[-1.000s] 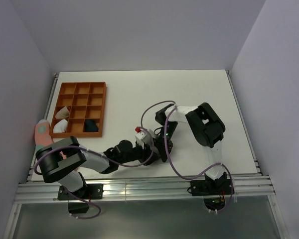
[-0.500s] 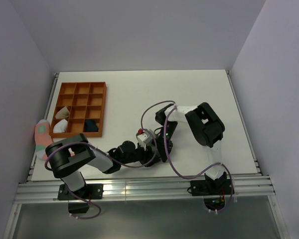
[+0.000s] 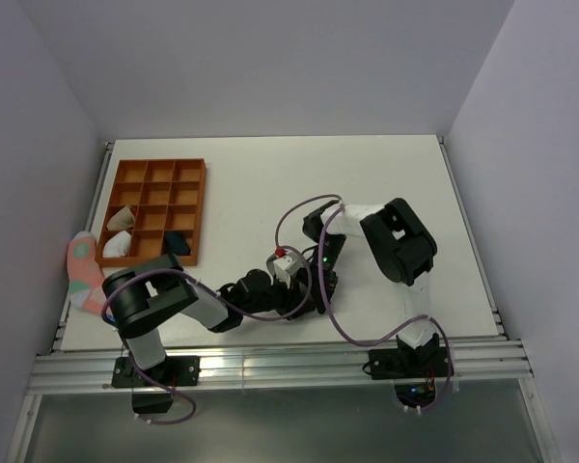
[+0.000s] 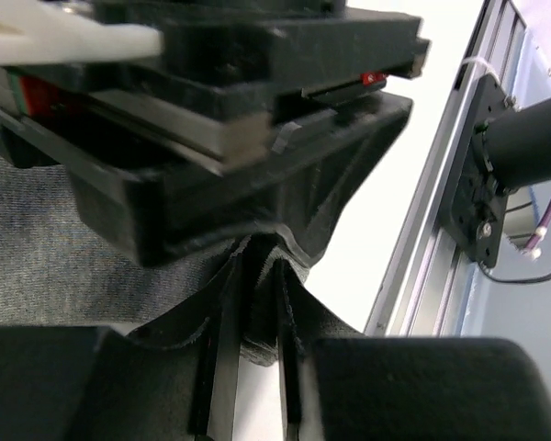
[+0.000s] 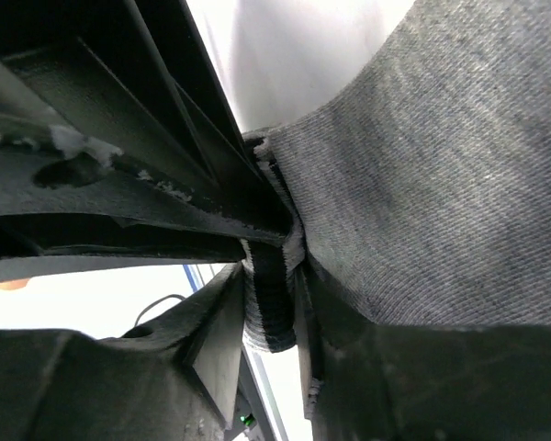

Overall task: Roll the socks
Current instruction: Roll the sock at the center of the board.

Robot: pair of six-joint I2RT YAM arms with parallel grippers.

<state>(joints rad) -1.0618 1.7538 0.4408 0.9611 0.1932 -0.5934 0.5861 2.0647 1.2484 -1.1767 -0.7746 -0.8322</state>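
Both grippers meet at the front middle of the table, and in the top view they hide the socks almost entirely. My left gripper point(image 3: 294, 289) point(image 4: 257, 285) is shut on a fold of dark sock fabric point(image 4: 262, 317). Grey knit of the socks point(image 4: 55, 248) spreads to its left, and the right gripper's black body point(image 4: 211, 138) sits just above. My right gripper point(image 3: 315, 282) point(image 5: 271, 294) is shut on the dark-striped cuff point(image 5: 274, 308) of the grey sock point(image 5: 441, 184), which stretches up and to the right.
An orange compartment tray point(image 3: 159, 172) at the back left holds pale rolled bundles point(image 3: 119, 243) and a dark bundle point(image 3: 177, 244). A pink sock point(image 3: 81, 270) lies over the table's left edge. The aluminium rail point(image 4: 436, 239) runs along the near edge.
My left arm has shifted a little, keeping its gripper beside the right gripper, and its jaws have closed on the sock fabric. The right arm has hardly moved.
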